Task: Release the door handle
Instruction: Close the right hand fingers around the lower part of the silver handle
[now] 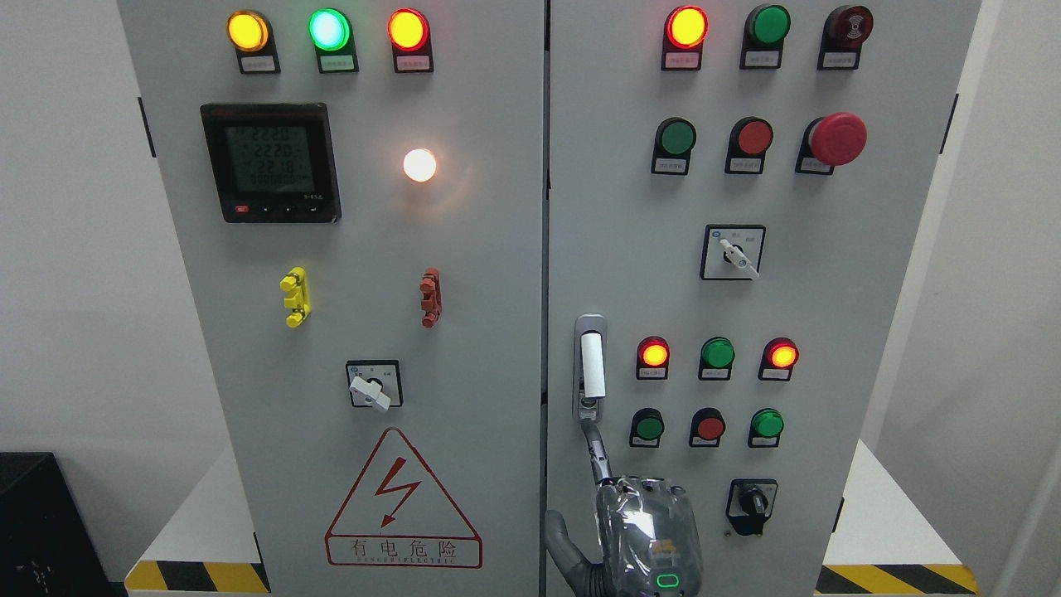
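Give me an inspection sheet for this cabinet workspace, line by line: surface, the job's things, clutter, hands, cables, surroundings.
Surface: grey two-door cabinet, both doors look shut, several lamps lit.
Job's things: door handle, upright near the right door's left edge.
Clutter: nothing seen.
Grippers: right hand below the handle, one of its fingers stretched up to the handle's lower end, not wrapped round it; left hand not in view.
Cables: nothing seen.
Surroundings: pale walls; hazard-striped plinth; black box at lower left.

door handle (592,365) | white grip in silver recess | upright | right door's left edge
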{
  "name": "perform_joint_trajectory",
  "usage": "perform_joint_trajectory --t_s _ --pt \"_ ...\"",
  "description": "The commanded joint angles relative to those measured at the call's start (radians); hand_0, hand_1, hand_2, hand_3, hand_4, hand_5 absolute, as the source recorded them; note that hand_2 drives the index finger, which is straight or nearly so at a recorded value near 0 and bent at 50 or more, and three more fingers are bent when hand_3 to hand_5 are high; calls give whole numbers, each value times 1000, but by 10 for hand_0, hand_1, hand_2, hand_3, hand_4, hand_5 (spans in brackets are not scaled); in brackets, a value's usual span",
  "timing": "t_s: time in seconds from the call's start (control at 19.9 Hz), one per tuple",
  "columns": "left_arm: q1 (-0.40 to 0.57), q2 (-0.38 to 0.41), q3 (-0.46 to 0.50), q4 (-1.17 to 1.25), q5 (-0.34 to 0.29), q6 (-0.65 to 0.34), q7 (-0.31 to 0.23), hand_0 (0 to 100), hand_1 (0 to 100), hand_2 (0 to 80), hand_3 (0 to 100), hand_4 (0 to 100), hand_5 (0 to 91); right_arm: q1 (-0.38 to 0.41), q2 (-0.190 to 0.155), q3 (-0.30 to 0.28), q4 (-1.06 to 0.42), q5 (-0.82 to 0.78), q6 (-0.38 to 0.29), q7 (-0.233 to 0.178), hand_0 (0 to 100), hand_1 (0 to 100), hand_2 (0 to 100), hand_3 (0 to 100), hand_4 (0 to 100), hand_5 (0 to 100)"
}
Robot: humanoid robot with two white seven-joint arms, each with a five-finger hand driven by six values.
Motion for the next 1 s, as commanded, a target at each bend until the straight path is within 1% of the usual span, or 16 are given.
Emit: perform_joint_trajectory --t_s 0.0,0.4,0.7,0.75,0.8,0.9,0.95 --pt "0 0 -21 -20 0 0 0 0 0 22 91 13 0 5 0 3 -21 0 -1 -3 394 351 0 1000 1000 987" --pt "0 0 -21 -20 0 0 0 0 0 23 93 13 0 14 -1 7 -73 3 -4 -3 393 346 0 1000 1000 986" --pt "0 0 -21 -20 0 0 0 0 0 23 91 12 0 16 0 7 -83 0 -7 -6 392 343 0 1000 1000 986" --pt "0 0 -21 -20 0 0 0 0 0 23 89 12 0 17 0 7 -90 -2 -7 -6 392 343 33 1000 1000 984" --pt "0 0 -21 -20 0 0 0 0 0 23 89 12 0 17 0 6 -93 -2 -7 -9 395 344 88 1000 1000 982" --pt "0 0 -21 -20 0 0 0 0 0 23 89 13 0 17 0 3 -99 -2 -8 -11 407 342 292 1000 1000 977" --pt "0 0 -21 -20 0 0 0 0 0 23 88 13 0 16 0 1 -101 -2 -8 -12 408 342 325 1000 1000 977"
